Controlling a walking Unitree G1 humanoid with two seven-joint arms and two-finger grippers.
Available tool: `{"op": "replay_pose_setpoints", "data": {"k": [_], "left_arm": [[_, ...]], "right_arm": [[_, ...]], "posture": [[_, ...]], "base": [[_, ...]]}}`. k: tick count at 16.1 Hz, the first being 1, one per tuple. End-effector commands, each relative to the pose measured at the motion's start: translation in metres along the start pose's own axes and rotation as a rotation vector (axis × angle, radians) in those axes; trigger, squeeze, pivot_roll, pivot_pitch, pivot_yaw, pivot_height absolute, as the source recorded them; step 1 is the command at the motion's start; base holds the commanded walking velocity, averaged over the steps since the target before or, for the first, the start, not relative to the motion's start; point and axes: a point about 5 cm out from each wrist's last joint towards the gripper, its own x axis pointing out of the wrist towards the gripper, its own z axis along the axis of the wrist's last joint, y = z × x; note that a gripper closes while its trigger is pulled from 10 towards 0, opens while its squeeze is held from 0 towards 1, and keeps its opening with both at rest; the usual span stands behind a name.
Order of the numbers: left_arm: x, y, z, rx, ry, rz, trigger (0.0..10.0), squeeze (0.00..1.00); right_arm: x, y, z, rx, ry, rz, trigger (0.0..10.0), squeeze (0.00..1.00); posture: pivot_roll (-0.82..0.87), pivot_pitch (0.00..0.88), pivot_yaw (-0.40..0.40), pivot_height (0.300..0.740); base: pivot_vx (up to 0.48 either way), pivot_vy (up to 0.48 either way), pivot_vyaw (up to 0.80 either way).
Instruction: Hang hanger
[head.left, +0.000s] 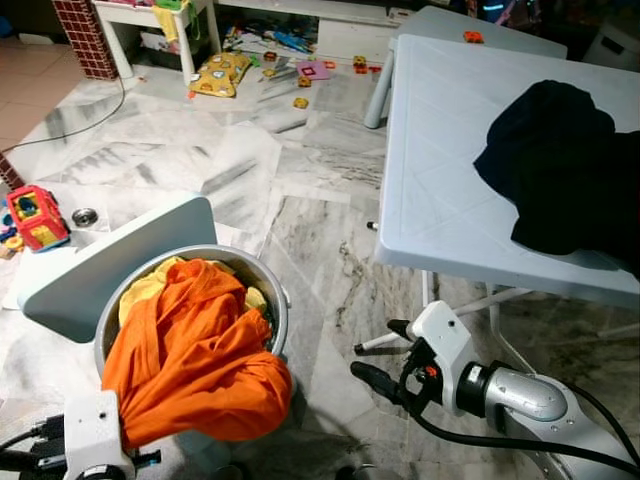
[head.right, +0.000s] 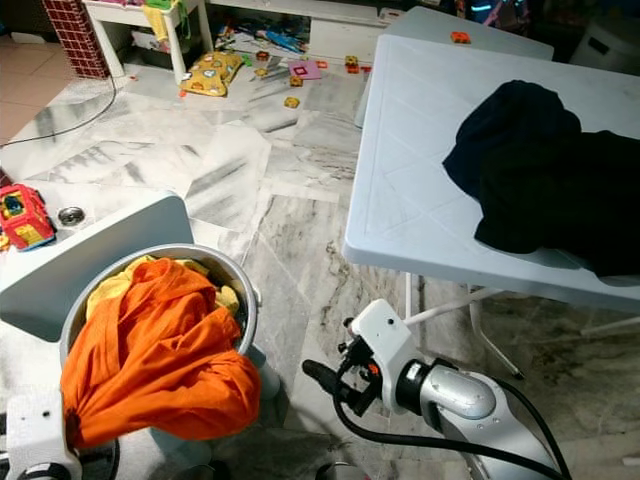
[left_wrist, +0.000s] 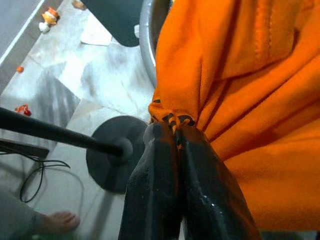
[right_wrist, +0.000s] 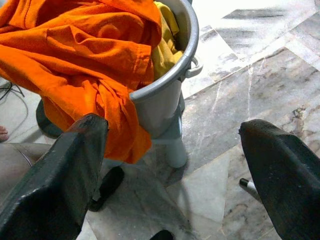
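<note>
Marble floor (head.left: 300, 220) fills the head views, with a round grey plastic laundry tub (head.left: 278, 300) at the lower left of the frame. A bright orange cloth garment (head.left: 195, 360) is heaped in the tub and spills over its near rim, above a yellow cloth (head.left: 150, 285). The left tool (left_wrist: 172, 137) is seen in its wrist view with both black fingers pressed together, pinching a bunched fold of the orange garment beside the tub's rim. The right tool (right_wrist: 172, 150), at the lower centre of the head views, is held wide apart and grips nothing; through its gap the tub and the hanging orange fabric are seen. A pale blue plastic folding worktop (head.left: 440, 160) takes up the right of the frame, and a crumpled black garment (head.left: 565, 170) lies on it. Scattered toys (head.left: 225, 72) are visible at the top of the frame, and a red toy truck (head.left: 35, 215) at the left edge. No hanger can be made out.
</note>
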Motion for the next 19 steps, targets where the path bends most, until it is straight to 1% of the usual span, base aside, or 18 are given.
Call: {"op": "replay_pose_setpoints", "data": {"k": [1, 2, 3, 4, 5, 6, 7, 8, 9, 11, 12, 13, 15, 17, 18, 19], "left_arm": [[0.002, 0.003, -0.001, 0.051, 0.012, 0.01, 0.0, 0.0], [0.005, 0.002, 0.005, 0.089, -0.015, 0.01, 0.0, 0.0], [0.009, 0.001, 0.016, 0.125, -0.056, 0.015, 10.0, 0.0], [0.009, 0.001, 0.019, 0.119, -0.065, 0.015, 10.0, 0.27], [0.009, 0.002, 0.023, 0.103, -0.072, 0.026, 10.0, 1.0], [0.006, 0.002, 0.028, 0.076, -0.082, 0.039, 10.0, 1.0], [0.002, 0.0, 0.035, 0.08, -0.117, 0.038, 10.0, 1.0], [-0.004, -0.007, 0.049, 0.135, -0.222, 0.01, 10.0, 1.0], [-0.005, -0.009, 0.052, 0.147, -0.248, 0.006, 10.0, 1.0], [-0.005, -0.016, 0.067, 0.202, -0.339, -0.02, 10.0, 1.0], [-0.004, -0.019, 0.074, 0.219, -0.362, -0.035, 10.0, 1.0], [0.002, -0.023, 0.077, 0.267, -0.37, -0.067, 10.0, 1.0], [0.014, -0.019, 0.06, 0.272, -0.257, -0.085, 10.0, 1.0], [0.023, -0.013, 0.051, 0.29, -0.215, -0.095, 10.0, 1.0], [0.029, -0.011, 0.05, 0.279, -0.188, -0.096, 10.0, 1.0], [0.033, -0.012, 0.049, 0.282, -0.169, -0.113, 10.0, 1.0]], "right_arm": [[0.002, 0.002, 0.0, -0.013, 0.003, 0.016, 10.0, 0.0], [0.002, 0.002, 0.0, -0.014, 0.003, 0.017, 10.0, 0.0], [0.002, 0.002, 0.0, -0.02, 0.003, 0.016, 10.0, 0.0], [0.002, 0.001, 0.0, -0.021, 0.003, 0.016, 10.0, 0.0], [0.002, 0.001, 0.0, -0.026, 0.004, 0.015, 10.0, 0.0], [0.002, 0.0, 0.0, -0.03, 0.005, 0.014, 10.0, 0.0], [0.002, 0.0, 0.0, -0.03, 0.006, 0.014, 10.0, 0.0], [0.003, 0.001, -0.001, -0.028, 0.006, 0.015, 10.0, 0.0], [0.003, 0.002, -0.001, -0.028, 0.005, 0.016, 10.0, 0.0], [0.005, 0.002, 0.0, -0.03, 0.003, 0.018, 10.0, 0.0], [0.006, 0.001, 0.0, -0.033, 0.003, 0.019, 10.0, 0.0], [0.006, 0.001, 0.0, -0.036, 0.003, 0.019, 10.0, 0.0], [0.007, 0.001, 0.0, -0.037, 0.004, 0.017, 10.0, 0.0], [0.007, 0.002, -0.001, -0.033, 0.003, 0.016, 10.0, 0.0], [0.007, 0.002, -0.001, -0.03, 0.003, 0.016, 10.0, 0.0], [0.007, 0.002, -0.001, -0.03, 0.003, 0.016, 10.0, 0.0]], "posture": [[-0.13, 0.157, -0.055, 0.74], [-0.13, 0.157, -0.056, 0.74], [-0.13, 0.157, -0.056, 0.74], [-0.13, 0.157, -0.055, 0.74], [-0.13, 0.158, -0.053, 0.74], [-0.13, 0.158, -0.052, 0.74], [-0.13, 0.159, -0.051, 0.74], [-0.12, 0.159, -0.051, 0.74], [-0.12, 0.158, -0.052, 0.74], [-0.12, 0.156, -0.053, 0.74], [-0.12, 0.154, -0.053, 0.74], [-0.12, 0.153, -0.052, 0.74], [-0.12, 0.153, -0.049, 0.74], [-0.12, 0.156, -0.048, 0.74], [-0.12, 0.158, -0.049, 0.74], [-0.13, 0.159, -0.05, 0.74]], "base": [[0.0, 0.0, 0.0], [0.0, 0.0, 0.0], [0.0, 0.0, 0.0], [0.0, 0.0, 0.0], [0.0, 0.0, 0.0], [0.0, 0.0, 0.0], [0.0, 0.0, 0.0], [0.0, 0.0, 0.0], [0.0, 0.0, 0.0], [0.0, 0.0, 0.0], [0.0, 0.0, 0.0], [0.0, 0.0, 0.0], [0.0, 0.0, 0.0], [0.0, 0.0, 0.0], [0.0, 0.0, 0.0], [0.0, 0.0, 0.0]]}}
